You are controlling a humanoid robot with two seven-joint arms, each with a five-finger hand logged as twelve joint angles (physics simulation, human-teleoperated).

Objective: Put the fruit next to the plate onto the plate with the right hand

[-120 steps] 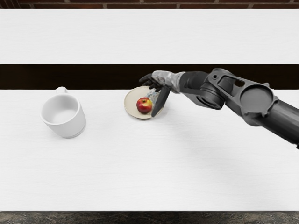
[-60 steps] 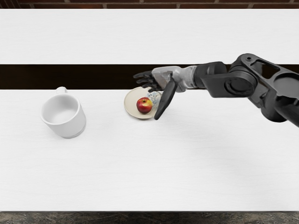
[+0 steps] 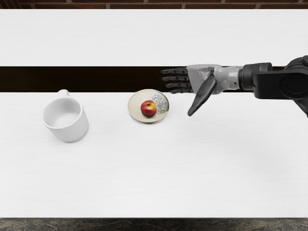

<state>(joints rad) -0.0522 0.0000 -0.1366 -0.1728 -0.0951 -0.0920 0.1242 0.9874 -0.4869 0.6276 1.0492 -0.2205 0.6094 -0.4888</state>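
Red round apple (image 3: 148, 109) sits on the small beige round plate (image 3: 135, 102). To the plate's right and clear of it, the grey five-finger right hand (image 3: 197, 81) hovers, fingers (image 3: 174, 78) spread, holding nothing. A white ceramic mug (image 3: 65, 120) stands well to the left.

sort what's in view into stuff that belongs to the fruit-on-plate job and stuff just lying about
Belongs to the job: apple, sitting on the plate; right hand, open, to the plate's right, holding nothing.
Just lying about: white mug, left of the plate.
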